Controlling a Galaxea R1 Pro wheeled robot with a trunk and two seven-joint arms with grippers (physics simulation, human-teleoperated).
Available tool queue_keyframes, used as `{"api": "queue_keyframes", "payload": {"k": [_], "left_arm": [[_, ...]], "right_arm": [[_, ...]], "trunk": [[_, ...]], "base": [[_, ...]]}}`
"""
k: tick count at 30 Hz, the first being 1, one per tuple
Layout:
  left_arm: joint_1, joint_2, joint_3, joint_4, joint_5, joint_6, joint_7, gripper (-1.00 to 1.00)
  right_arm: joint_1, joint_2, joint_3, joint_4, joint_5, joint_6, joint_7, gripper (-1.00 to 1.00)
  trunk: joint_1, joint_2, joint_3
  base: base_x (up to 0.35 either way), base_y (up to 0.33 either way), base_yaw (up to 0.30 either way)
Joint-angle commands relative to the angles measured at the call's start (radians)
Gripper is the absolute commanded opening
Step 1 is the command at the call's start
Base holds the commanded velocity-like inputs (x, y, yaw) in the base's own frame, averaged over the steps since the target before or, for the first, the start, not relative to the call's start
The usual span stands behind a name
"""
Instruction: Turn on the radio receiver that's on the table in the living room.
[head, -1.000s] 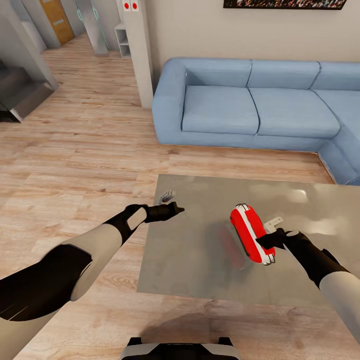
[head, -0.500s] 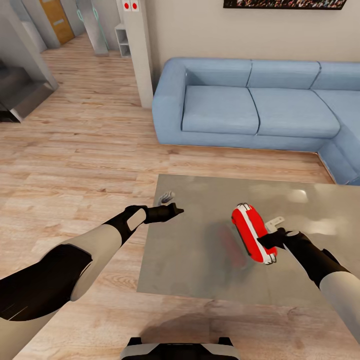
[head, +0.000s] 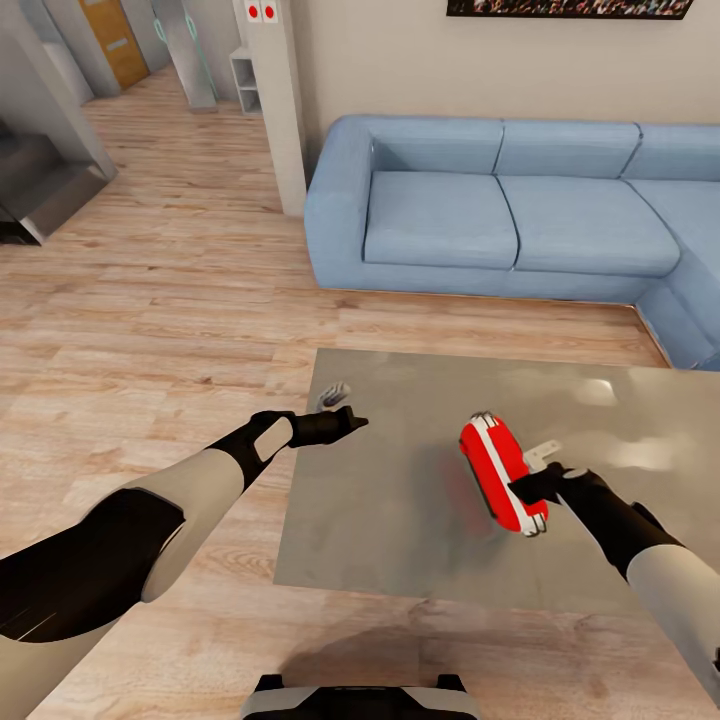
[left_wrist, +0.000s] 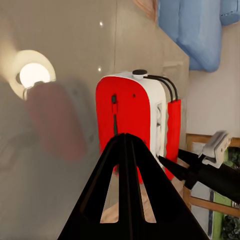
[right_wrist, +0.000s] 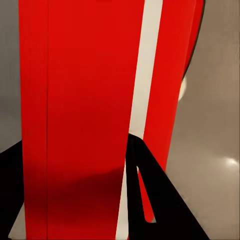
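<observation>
The red radio receiver (head: 495, 465) is held above the glossy grey table (head: 400, 540) by my right gripper, white stripes up, with its red reflection beside it. My right gripper's fingers are apart, closed around the radio's red handle. In the right wrist view the radio (right_wrist: 80, 100) is very close, with one finger on each side of its red handle. My left gripper (head: 352, 420) is shut and holds nothing, over the table's left edge. From its wrist view the radio (left_wrist: 127, 120) is straight ahead, well apart, with the right gripper (left_wrist: 162, 161) holding its handle.
A blue corner sofa (head: 500, 210) runs behind and to the right of the table. A white pillar (head: 280, 100) stands at the back left, with a hallway beyond it. Light wood floor (head: 150, 330) spreads to the left. My base (head: 360, 695) is close to the table's near edge.
My right gripper has edged slightly left, holding the radio, and the radio has shifted and tilted a little with it. The left arm has not moved.
</observation>
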Motion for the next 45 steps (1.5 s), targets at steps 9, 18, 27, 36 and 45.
{"api": "queue_keyframes", "payload": {"k": [9, 18, 27, 36, 45], "left_arm": [[0.0, 0.001, 0.0, 0.001, 0.0, -0.001, -0.001, -1.0], [0.0, -0.001, 0.0, 0.0, 0.0, 0.0, 0.0, -1.0], [0.0, -0.002, 0.0, 0.0, 0.0, -0.001, 0.0, -1.0], [0.0, -0.002, 0.0, 0.0, 0.0, -0.001, 0.0, -1.0], [0.0, -0.002, 0.0, 0.0, 0.0, -0.001, 0.0, -1.0]], "right_arm": [[-0.001, 0.01, -0.001, 0.019, 0.002, -0.004, -0.001, -1.0], [-0.001, 0.011, -0.003, 0.022, 0.002, -0.018, -0.008, -1.0], [-0.001, 0.011, -0.002, 0.037, 0.001, -0.028, -0.009, -1.0], [-0.001, 0.014, 0.0, 0.112, 0.001, -0.087, -0.037, 1.0], [-0.001, 0.023, 0.0, 0.116, 0.001, -0.091, -0.041, 1.0]], "trunk": [[0.0, 0.0, 0.0], [0.0, 0.0, 0.0], [0.0, 0.0, 0.0], [0.0, 0.0, 0.0], [0.0, 0.0, 0.0]], "base": [[0.0, 0.0, 0.0], [0.0, 0.0, 0.0], [0.0, 0.0, 0.0], [0.0, 0.0, 0.0], [0.0, 0.0, 0.0]]}}
